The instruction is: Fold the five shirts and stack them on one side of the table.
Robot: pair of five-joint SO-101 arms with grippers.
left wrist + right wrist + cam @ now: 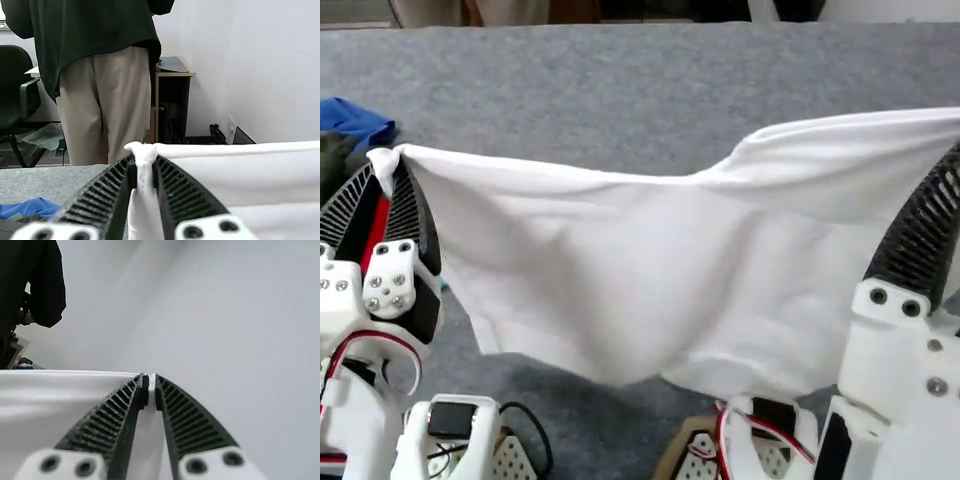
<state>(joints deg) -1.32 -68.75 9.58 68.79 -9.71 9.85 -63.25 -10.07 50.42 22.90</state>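
A white shirt (650, 280) hangs stretched in the air between both arms, above the grey table (620, 90). My left gripper (388, 165) is shut on its left top corner, a pinch of white cloth bunched between the ribbed black fingers (172, 187). My right gripper (149, 382) is shut on the right top corner (945, 125). The cloth sags in the middle, and its lower edge hangs close over the arm bases. In the left wrist view the white shirt (240, 170) runs off to one side as a taut band.
A pile of blue and dark shirts (345, 135) lies at the table's left edge. The grey table surface behind the shirt is open. Arm bases and cables (470, 440) crowd the near edge. A person stands beyond the table's far side (100, 75).
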